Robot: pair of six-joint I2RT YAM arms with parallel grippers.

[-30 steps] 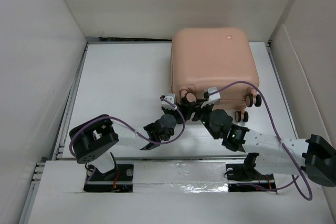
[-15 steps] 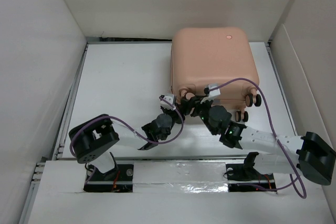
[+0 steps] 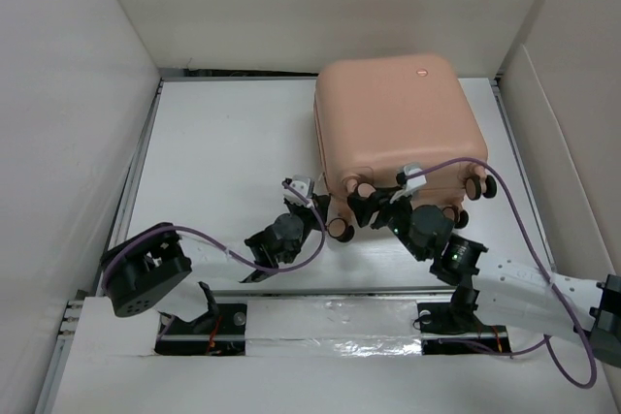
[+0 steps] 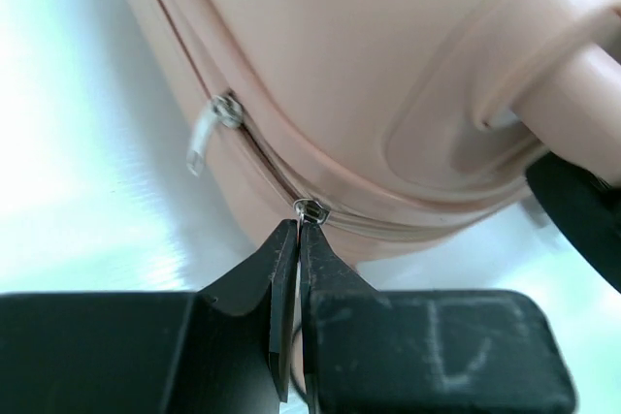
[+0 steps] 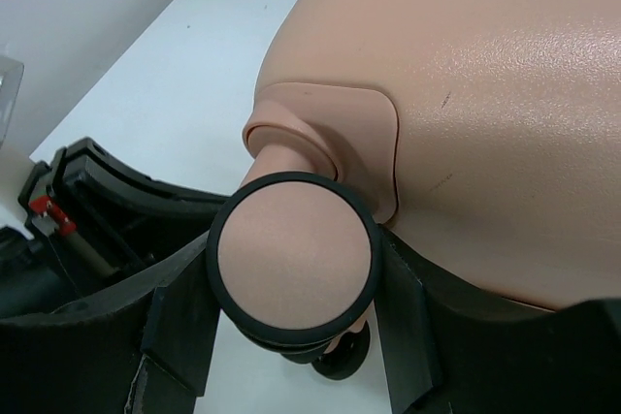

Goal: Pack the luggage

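Fingers: left fingers (image 4: 277,278) pinched fully shut on a small metal zipper pull (image 4: 310,210) at the suitcase seam. The right fingers (image 5: 184,312) stand part open, clamped on either side of one wheel (image 5: 294,259).

Surface (image 3: 223,143): white, with walls (image 3: 68,94) on three sides.

Suitcase (image 3: 393,113): salmon-pink hard shell, lying flat at the far right of the surface, lid down, wheels toward the arms. Contents not visible.

Zipper (image 4: 257,157): follows the shell edge. A second pull (image 4: 206,133) hangs free just along the seam.

Status, as judged: filling looks finished and zipping is in hand. How much seam is left open cannot be told.

Obstructions: a purple cable (image 3: 451,161) arcs over the near corner, and both arms crowd the same edge.
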